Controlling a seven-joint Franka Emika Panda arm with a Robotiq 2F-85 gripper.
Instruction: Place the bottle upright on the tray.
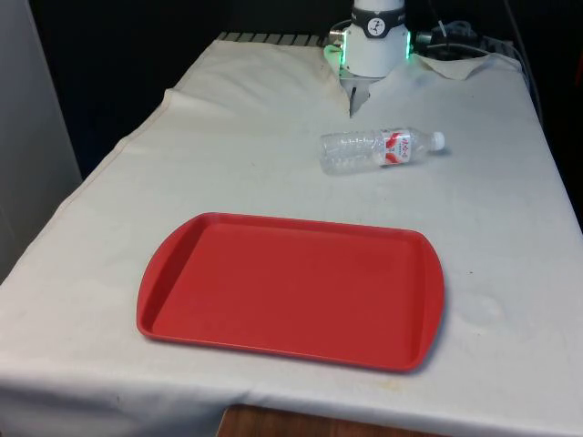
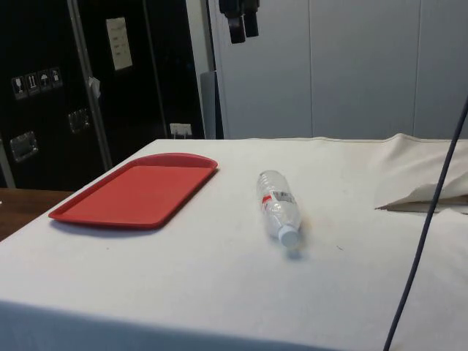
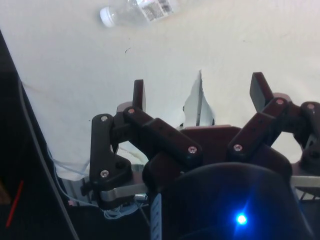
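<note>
Hovering high w/ gripper spread wide, nothing held; approach step. Next: descend to lying bottle, grasp, upright onto tray.

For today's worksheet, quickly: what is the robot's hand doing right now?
Hand: open, holding nothing, high above the table; the bottle lies on its side.

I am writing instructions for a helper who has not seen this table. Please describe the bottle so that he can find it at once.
Start from the white cloth covering the table, then find the big red tray. Beyond the tray's far edge, toward the front view's right, a clear plastic water bottle lies on its side on the cloth, apart from the tray. Its white cap and red-and-white label set it apart.
</note>
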